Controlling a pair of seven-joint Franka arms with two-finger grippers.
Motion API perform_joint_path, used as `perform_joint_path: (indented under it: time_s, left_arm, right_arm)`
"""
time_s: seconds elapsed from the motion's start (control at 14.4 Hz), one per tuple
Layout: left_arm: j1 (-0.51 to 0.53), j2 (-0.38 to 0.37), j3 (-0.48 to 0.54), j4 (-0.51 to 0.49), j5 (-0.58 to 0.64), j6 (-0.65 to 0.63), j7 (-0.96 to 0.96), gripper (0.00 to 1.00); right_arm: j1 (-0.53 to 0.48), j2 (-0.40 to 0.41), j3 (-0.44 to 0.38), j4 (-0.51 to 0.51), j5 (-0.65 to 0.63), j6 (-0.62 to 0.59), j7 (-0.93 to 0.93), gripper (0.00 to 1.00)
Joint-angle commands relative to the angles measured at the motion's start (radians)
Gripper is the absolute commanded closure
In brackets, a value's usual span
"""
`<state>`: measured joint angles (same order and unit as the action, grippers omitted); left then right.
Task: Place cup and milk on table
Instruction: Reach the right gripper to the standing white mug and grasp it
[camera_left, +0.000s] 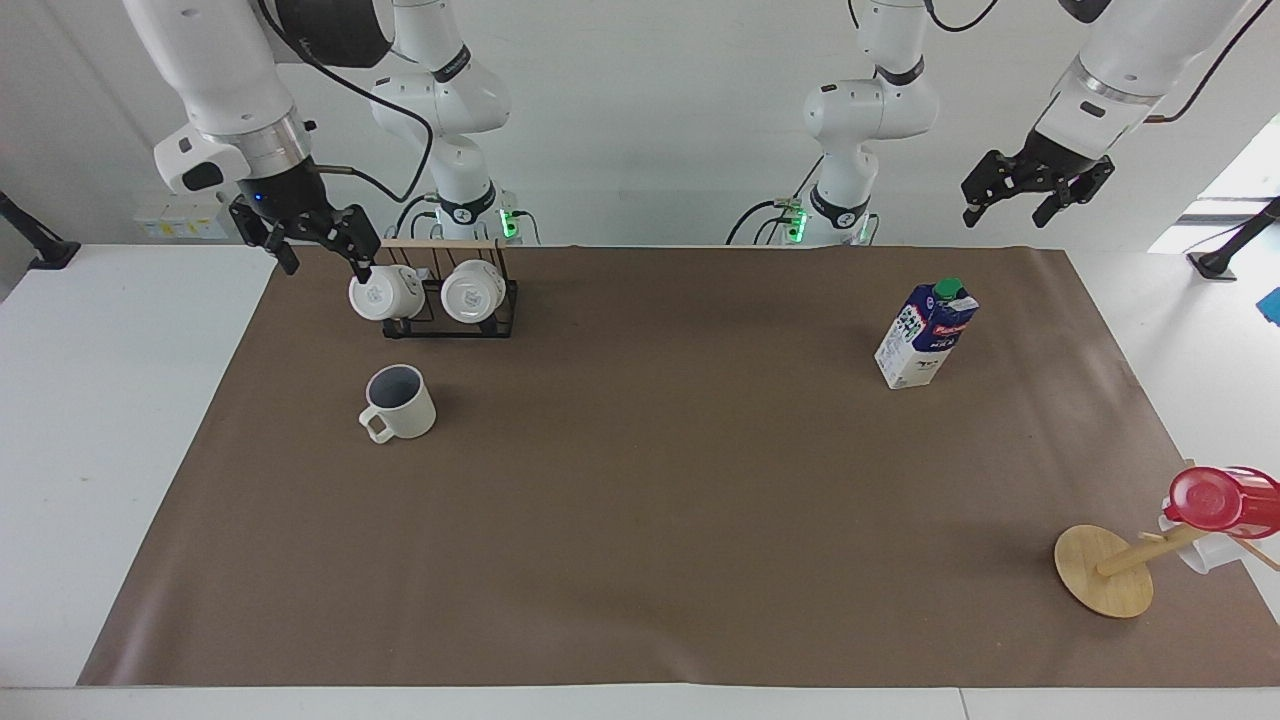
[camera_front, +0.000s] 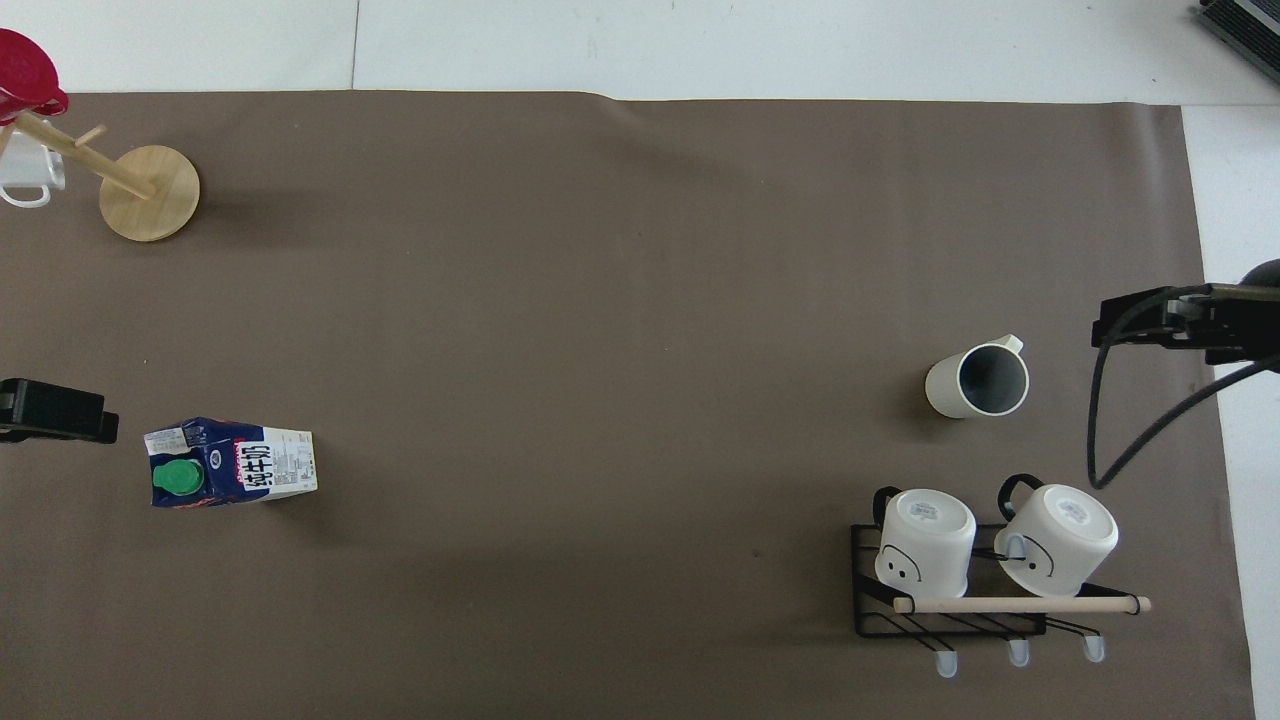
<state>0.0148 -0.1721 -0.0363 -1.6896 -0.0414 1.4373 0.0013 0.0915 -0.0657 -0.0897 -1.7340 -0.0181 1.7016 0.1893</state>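
Facing view: upright empty cup (camera_left: 399, 401), capped milk (camera_left: 926, 335), both grippers' fingers apart.

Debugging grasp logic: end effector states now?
Left end effector: open, empty, raised near the milk.
Right end effector: open, empty, by the rack.
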Motion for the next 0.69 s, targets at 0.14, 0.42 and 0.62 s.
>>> perform_joint_path:
  time_s: [0.14, 0.42, 0.62]
  left_arm:
    - [-0.013, 0.006, 0.009, 0.021, 0.015, -0.011, 0.009, 0.0]
    - [-0.013, 0.006, 0.01, 0.021, 0.015, -0.011, 0.009, 0.0]
    - [-0.013, 0.006, 0.01, 0.021, 0.015, -0.011, 0.009, 0.0]
  right_arm:
    - [0.027, 0.02, 0.004, -0.139, -0.003, 0.153, 0.114, 0.0]
    - [0.042, 0.073, 0.004, -0.239, -0.003, 0.314, 0.15, 0.0]
    - [0.043, 0.096, 0.004, -0.3, -0.003, 0.409, 0.17, 0.0]
